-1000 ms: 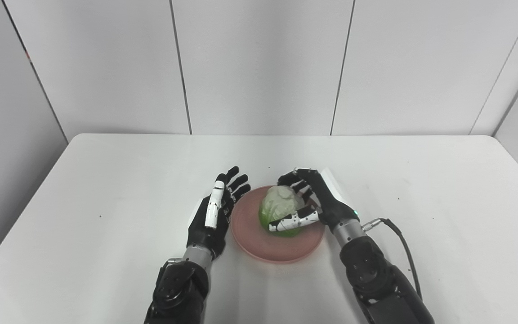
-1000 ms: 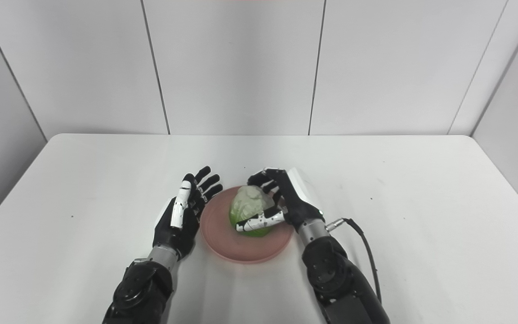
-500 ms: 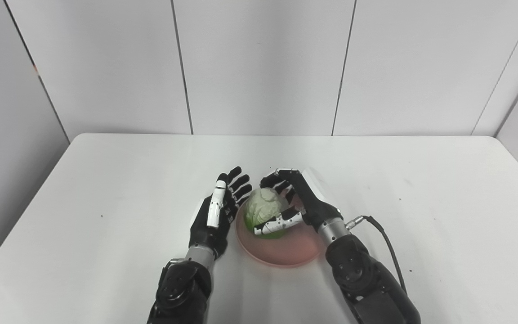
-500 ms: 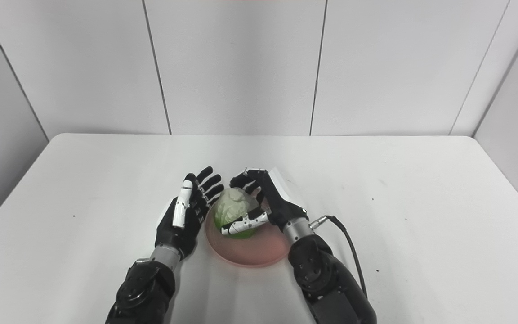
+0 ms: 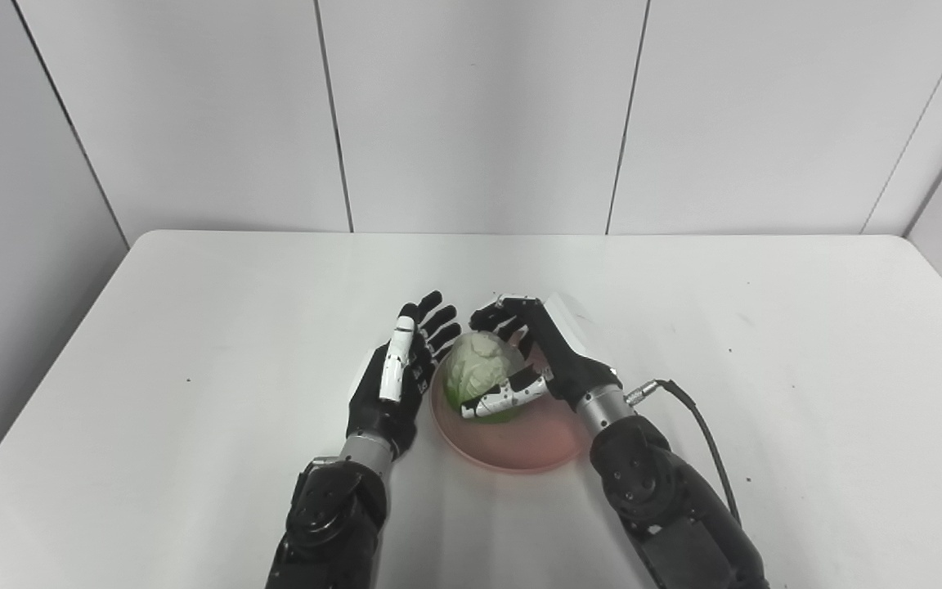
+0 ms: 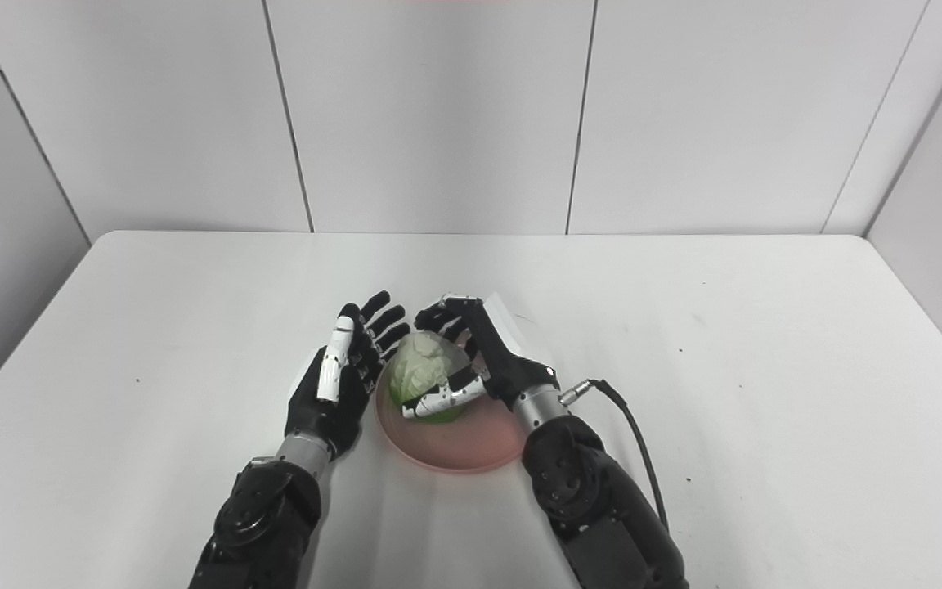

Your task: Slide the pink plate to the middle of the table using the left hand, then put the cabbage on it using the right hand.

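Since a second ago the right hand (image 5: 540, 360) has carried the cabbage (image 5: 481, 378) leftward across the pink plate (image 5: 512, 425), from the plate's middle to its left part, close to the left hand (image 5: 396, 384); the whole picture has also shifted a little, which is the camera's doing; the left hand has kept its place beside the plate.

Around the work lies only the white table (image 5: 193, 327), with pale wall panels (image 5: 471, 114) behind it and a black cable (image 5: 704, 438) looping from the right wrist over the tabletop; the left hand stands just beside the plate's left rim, palm turned toward it, so that it walls in the cabbage on that side; its fingers (image 5: 430, 315) are spread and straight and it holds nothing.

On the plate sits the cabbage, pale green with a whiter crown, over the left half of the dish near the rim; whether its underside rests on the plate I cannot tell; the right hand grips it, fingers curled over the far side and thumb (image 5: 504, 398) pressed across the near side; the plate's right half is bare.
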Available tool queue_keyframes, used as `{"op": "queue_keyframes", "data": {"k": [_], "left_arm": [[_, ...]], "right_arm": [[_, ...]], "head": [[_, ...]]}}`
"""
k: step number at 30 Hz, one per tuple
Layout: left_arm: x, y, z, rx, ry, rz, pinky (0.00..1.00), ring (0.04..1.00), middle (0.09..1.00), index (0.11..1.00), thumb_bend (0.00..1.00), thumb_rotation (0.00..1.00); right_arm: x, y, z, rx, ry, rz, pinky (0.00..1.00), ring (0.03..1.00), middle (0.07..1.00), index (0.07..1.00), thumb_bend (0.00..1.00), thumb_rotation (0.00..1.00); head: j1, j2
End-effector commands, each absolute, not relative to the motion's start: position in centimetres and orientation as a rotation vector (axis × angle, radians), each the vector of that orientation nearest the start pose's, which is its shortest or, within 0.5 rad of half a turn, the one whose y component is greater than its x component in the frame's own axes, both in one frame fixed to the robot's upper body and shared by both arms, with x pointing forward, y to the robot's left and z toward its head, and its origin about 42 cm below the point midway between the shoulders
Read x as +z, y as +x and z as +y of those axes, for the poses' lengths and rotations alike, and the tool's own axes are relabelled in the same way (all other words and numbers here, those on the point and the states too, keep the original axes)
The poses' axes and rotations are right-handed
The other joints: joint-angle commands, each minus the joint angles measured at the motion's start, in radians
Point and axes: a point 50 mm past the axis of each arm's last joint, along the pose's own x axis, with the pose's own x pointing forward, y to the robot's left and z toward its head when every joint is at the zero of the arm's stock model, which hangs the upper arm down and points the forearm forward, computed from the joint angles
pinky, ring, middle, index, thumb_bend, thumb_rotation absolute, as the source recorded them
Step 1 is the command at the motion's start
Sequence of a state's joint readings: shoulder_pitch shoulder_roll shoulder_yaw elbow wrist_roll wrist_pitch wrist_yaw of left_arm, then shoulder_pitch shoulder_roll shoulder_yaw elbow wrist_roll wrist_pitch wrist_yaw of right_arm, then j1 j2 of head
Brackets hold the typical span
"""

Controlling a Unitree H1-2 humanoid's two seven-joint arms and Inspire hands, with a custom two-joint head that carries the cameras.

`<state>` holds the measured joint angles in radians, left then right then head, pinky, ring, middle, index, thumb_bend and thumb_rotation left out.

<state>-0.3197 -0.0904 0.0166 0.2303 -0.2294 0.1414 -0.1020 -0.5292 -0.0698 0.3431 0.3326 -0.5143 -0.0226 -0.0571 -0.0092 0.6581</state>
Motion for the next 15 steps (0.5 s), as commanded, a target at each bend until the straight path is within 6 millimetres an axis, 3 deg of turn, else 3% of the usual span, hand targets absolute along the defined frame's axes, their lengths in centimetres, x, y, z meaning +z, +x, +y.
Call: {"op": "queue_keyframes", "data": {"k": [1, 8, 9, 11, 13, 15], "left_arm": [[12.6, 38.0, 14.2, -0.235, -0.296, 0.084, 0.88, 0.881, 0.885, 0.886, 0.45, 1.00], [12.5, 38.0, 14.2, -0.234, -0.302, 0.084, 0.87, 0.875, 0.880, 0.887, 0.44, 1.00], [12.5, 38.0, 14.3, -0.236, -0.300, 0.082, 0.87, 0.881, 0.885, 0.891, 0.44, 1.00], [12.5, 38.0, 14.3, -0.238, -0.297, 0.080, 0.87, 0.885, 0.887, 0.894, 0.44, 1.00], [12.4, 38.1, 14.3, -0.234, -0.309, 0.078, 0.88, 0.887, 0.892, 0.890, 0.44, 1.00], [12.4, 38.1, 14.3, -0.227, -0.318, 0.077, 0.87, 0.873, 0.878, 0.871, 0.44, 1.00]], "right_arm": [[18.6, 42.6, -10.4, 0.325, -0.737, -0.367, 0.35, 0.366, 0.479, 0.554, 0.51, 0.00], [19.4, 42.0, -11.3, 0.312, -0.752, -0.386, 0.41, 0.399, 0.482, 0.562, 0.51, 0.00], [19.7, 41.8, -11.4, 0.307, -0.753, -0.391, 0.45, 0.482, 0.471, 0.550, 0.52, 0.00], [20.0, 41.6, -11.5, 0.301, -0.747, -0.398, 0.49, 0.540, 0.468, 0.542, 0.52, 0.00], [20.6, 41.3, -11.8, 0.298, -0.720, -0.416, 0.57, 0.633, 0.644, 0.707, 0.77, 0.16], [21.1, 41.0, -12.0, 0.294, -0.712, -0.439, 0.66, 0.727, 0.756, 0.812, 0.85, 0.33]], "head": [[-0.001, 0.000], [-0.007, -0.004], [-0.007, -0.004], [-0.009, -0.005], [-0.011, -0.006], [-0.014, -0.008]]}}
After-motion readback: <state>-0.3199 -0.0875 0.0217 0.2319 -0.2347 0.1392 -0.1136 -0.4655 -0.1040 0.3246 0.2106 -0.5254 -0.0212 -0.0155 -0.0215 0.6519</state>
